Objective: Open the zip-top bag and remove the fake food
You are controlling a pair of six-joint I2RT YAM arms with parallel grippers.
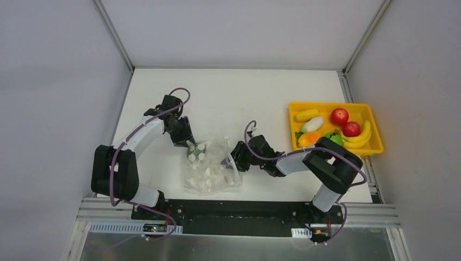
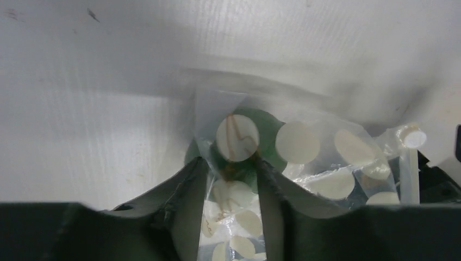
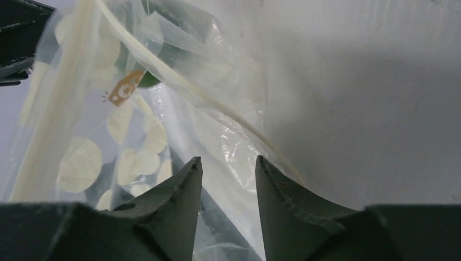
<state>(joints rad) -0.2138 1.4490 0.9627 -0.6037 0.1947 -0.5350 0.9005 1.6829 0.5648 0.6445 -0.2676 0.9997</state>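
Observation:
The zip-top bag [image 1: 211, 167], clear with white dots, lies crumpled on the white table between the two arms. A green piece [image 1: 191, 154] of fake food shows inside it near its top-left corner. My left gripper [image 1: 188, 143] is at that corner. In the left wrist view its jaws [image 2: 232, 160] stand a little apart with dotted film [image 2: 304, 147] between them and the green piece [image 2: 269, 122] just beyond. My right gripper [image 1: 235, 161] is at the bag's right edge. Its jaws [image 3: 228, 159] stand apart over clear film [image 3: 108, 136], beside the zip strip [image 3: 179, 81].
A yellow tray [image 1: 326, 104] at the right holds two red apples [image 1: 339, 116], a banana [image 1: 365, 138], corn [image 1: 306, 115], a white piece [image 1: 312, 124] and an orange piece [image 1: 307, 140]. The right arm's elbow [image 1: 334, 163] overlaps the tray's near edge. Walls enclose the table.

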